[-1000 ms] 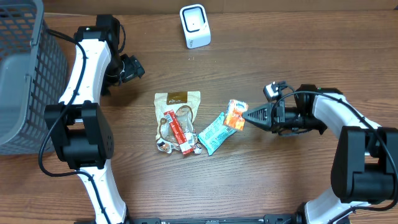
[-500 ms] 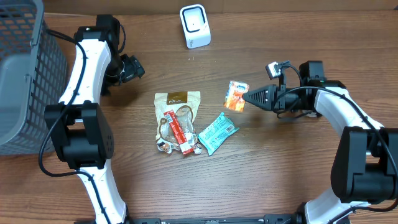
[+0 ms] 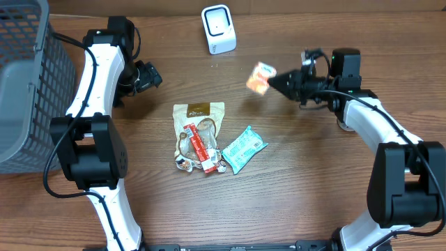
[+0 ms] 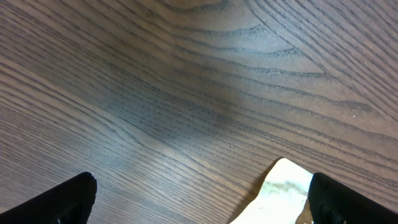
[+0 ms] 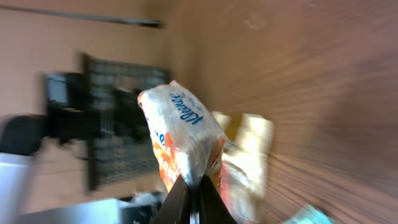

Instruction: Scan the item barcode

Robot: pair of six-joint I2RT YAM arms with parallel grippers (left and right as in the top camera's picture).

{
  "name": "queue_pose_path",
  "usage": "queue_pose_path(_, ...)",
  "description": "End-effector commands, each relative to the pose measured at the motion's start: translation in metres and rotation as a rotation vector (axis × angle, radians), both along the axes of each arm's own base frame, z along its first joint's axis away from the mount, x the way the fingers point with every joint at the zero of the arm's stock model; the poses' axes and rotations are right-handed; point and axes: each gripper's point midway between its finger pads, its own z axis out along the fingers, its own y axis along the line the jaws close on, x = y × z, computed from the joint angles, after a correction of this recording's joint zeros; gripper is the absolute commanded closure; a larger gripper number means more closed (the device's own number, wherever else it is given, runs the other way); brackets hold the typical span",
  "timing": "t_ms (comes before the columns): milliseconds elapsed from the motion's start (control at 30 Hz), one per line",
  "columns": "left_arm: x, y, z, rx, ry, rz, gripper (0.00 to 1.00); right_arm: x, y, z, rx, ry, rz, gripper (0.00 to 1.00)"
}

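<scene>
Jaws of the right gripper [image 3: 273, 80] are clamped on the lower edge of an orange packet [image 3: 260, 77], so the packet juts out past the dark, tapered fingertips on the side facing the white scanner [image 3: 218, 29], which stands near it toward the table's far edge. From the right wrist camera the packet [image 5: 183, 140] rises straight out of the closed tips [image 5: 193, 199]: a crinkled, glossy pouch, white at the top with blue lettering and orange below; the view is motion-blurred, so finer print cannot be read. The scanner is a small rounded block. On the brown, strongly grained wooden table [image 3: 313, 195], well apart from the held packet, lie a beige pouch [image 3: 200, 115], a red bar [image 3: 197, 145] across it, and a teal wrapper [image 3: 244, 148] just beside them. The right arm runs in from the right edge, its white forearm angled up and left, with the gripper pointing left. The left gripper [image 3: 148, 75] hangs with jaws spread wide and nothing between them, near a grey mesh basket [image 3: 28, 84]; its wrist camera shows bare wood and a corner of the beige pouch [image 4: 283, 186].
</scene>
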Motion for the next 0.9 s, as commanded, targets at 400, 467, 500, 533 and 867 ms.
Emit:
queue_pose_path(400,0.004,-0.001,0.011,0.011,-0.03,-0.019,0.0,-0.042,0.038,0.186,0.509,-0.09,0.252,0.96)
queue_pose_path(467,0.004,-0.001,0.011,0.011,-0.03,-0.019,0.0,-0.051,0.037,0.196,0.526,-0.124,0.274,0.96)
queue_pose_path(500,0.004,-0.001,0.011,0.011,-0.03,-0.019,0.0,-0.054,0.036,0.2,0.527,-0.167,0.281,0.96)
queue_pose_path(533,0.004,-0.001,0.011,0.011,-0.03,-0.019,0.0,-0.057,0.036,0.203,0.527,-0.196,0.286,0.96)
queue_pose_path(867,0.004,-0.001,0.011,0.011,-0.03,-0.019,0.0,-0.066,0.035,0.212,0.53,-0.265,0.3,0.96)
